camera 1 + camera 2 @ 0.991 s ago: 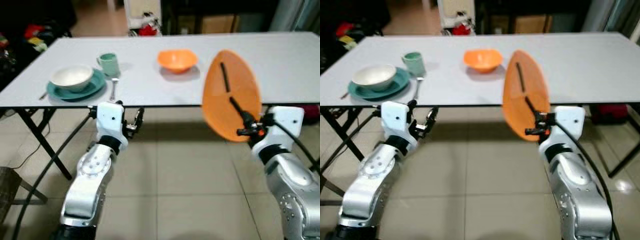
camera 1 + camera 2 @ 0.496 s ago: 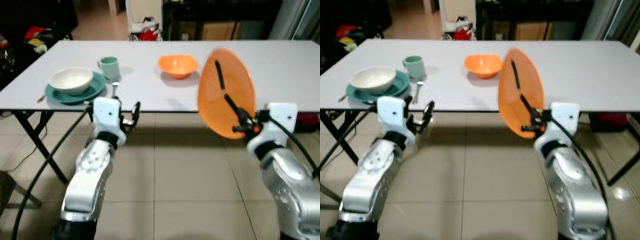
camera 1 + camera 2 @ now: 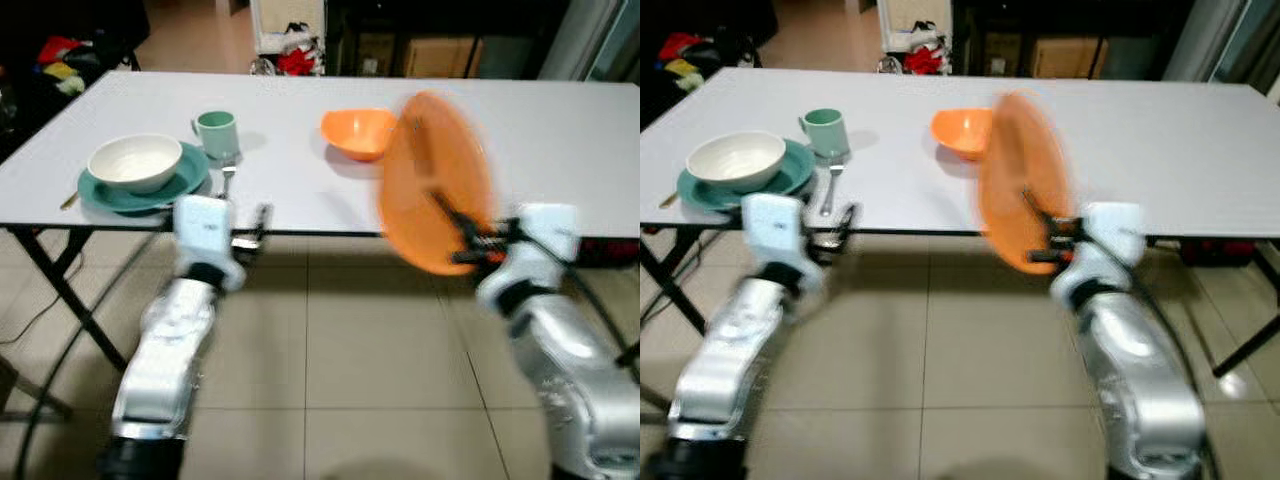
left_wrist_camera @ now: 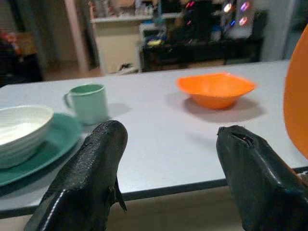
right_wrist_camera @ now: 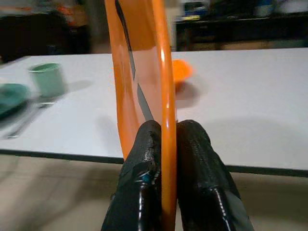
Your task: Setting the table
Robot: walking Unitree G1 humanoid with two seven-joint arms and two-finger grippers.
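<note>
Plate up in the air, orange and standing on edge, clamped at its lower rim by the right pincer, whose two black fingers press tight on either side of the thin rim. It hangs just in front of the near edge of the white surface, tilted, motion blur smearing its outline in the head views. Behind it on the surface sits an orange bowl, close to the plate's upper left edge as seen from the head.

Over on the left, the left pincer is spread wide with nothing between its fingers, hovering at the surface's near edge. Looking along it, a mint green mug stands beside a teal plate that carries a white bowl. A fork or spoon lies on the surface just in front of the mug, too blurred to tell which. A thin stick-like item pokes out at the teal plate's left side.

Tiled floor below, dark furniture and coloured clutter beyond the far edge.
</note>
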